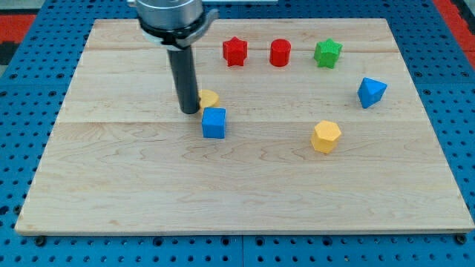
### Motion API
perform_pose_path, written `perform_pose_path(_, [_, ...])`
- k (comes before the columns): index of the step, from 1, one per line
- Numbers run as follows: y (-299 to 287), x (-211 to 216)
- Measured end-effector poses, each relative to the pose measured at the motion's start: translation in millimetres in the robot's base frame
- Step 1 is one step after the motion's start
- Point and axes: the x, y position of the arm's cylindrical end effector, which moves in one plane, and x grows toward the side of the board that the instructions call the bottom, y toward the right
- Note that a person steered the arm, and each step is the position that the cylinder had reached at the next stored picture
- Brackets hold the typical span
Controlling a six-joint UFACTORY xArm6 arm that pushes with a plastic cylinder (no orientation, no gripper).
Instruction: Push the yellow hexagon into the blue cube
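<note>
While upright, my tip (190, 111) touches yellow block (210, 98).

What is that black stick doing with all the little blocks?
That stick is a robot arm's rod, and my tip slides on the wooden board to push blocks. Its job is to push the yellow hexagon into the blue cube. Right now my tip is just to the view's left of the blue cube, beside another yellow block, partly hidden. The yellow hexagon sits far off at the view's right, apart from the cube, so the job is not done yet.
</note>
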Motion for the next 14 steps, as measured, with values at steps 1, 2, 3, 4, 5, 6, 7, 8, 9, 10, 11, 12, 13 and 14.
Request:
perform_pose_path(1, [-6.8, -7.2])
perform_pose_path(2, [3.8, -54.6])
perform_pose_path(3, [85.0, -55.7])
perform_pose_path(4, [160.2, -4.3])
perform_pose_path(5, [210.9, 31.3])
perform_pose_path(6, [253.0, 26.1])
perform_pose_path(7, [226.4, 70.1])
perform_pose_path(8, [168.0, 71.8])
perform_pose_path(9, [95.1, 71.8])
perform_pose_path(10, [123.3, 84.0])
perform_pose_path(11, [108.0, 125.0])
perform_pose_path(12, [70.5, 103.1])
perform_pose_path(13, [70.6, 86.0])
perform_pose_path(14, [101.5, 62.5])
